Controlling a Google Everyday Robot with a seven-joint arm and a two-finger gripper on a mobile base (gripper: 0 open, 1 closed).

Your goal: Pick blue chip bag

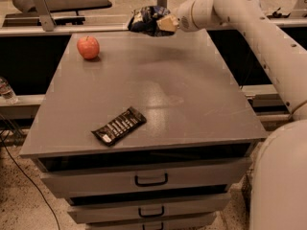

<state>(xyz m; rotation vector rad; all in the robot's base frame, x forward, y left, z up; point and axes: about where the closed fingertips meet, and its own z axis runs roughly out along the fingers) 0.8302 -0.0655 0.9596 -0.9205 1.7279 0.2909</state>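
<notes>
The blue chip bag is a crinkled dark navy foil bag with white and yellowish print. It hangs in the air above the far edge of the grey cabinet top. My gripper is at the end of the white arm that reaches in from the right. It is shut on the right side of the bag and holds it clear of the surface.
A red apple sits at the far left of the cabinet top. A black-brown candy bar wrapper lies near the front edge. Drawers are below. A plastic bottle stands at the left. The robot's white body fills the lower right.
</notes>
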